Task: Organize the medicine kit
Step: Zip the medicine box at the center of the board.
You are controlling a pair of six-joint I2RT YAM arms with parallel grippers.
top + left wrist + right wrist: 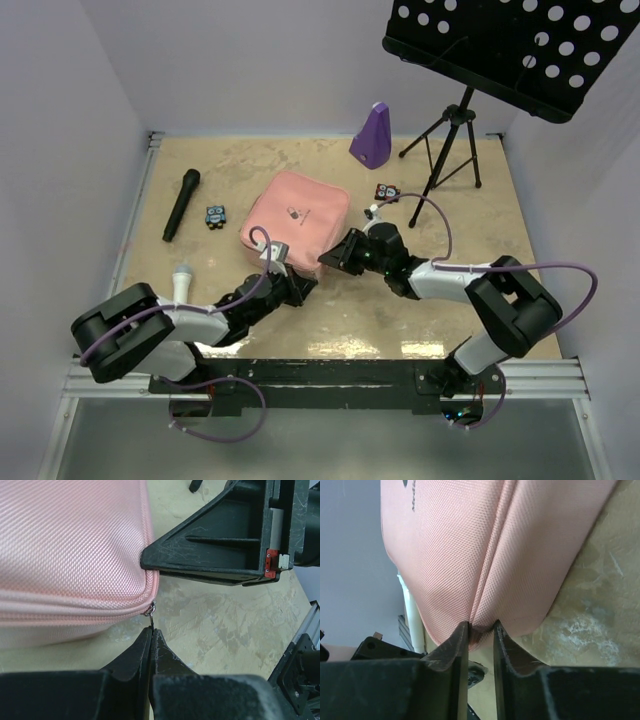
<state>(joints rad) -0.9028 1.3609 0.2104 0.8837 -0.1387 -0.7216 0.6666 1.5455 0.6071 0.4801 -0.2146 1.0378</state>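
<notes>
Left pincer (pixel 151 631) clamped on zip pull (pixel 151 610); right pincer (pixel 481 626) nipping kit (pixel 296 215) corner; thin pull could slip; shallow nip lets kit drag.

Medicine kit (pixel 296 222) centre; metronome (pixel 370 135) behind-right; microphone (pixel 181 204) left.

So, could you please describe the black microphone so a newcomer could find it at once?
Start at the pink case in the middle of the table and look left, past a small patterned tile. The microphone lies there, near the left wall. It is the only long black stick; the slim item nearer the front edge is white.
</notes>
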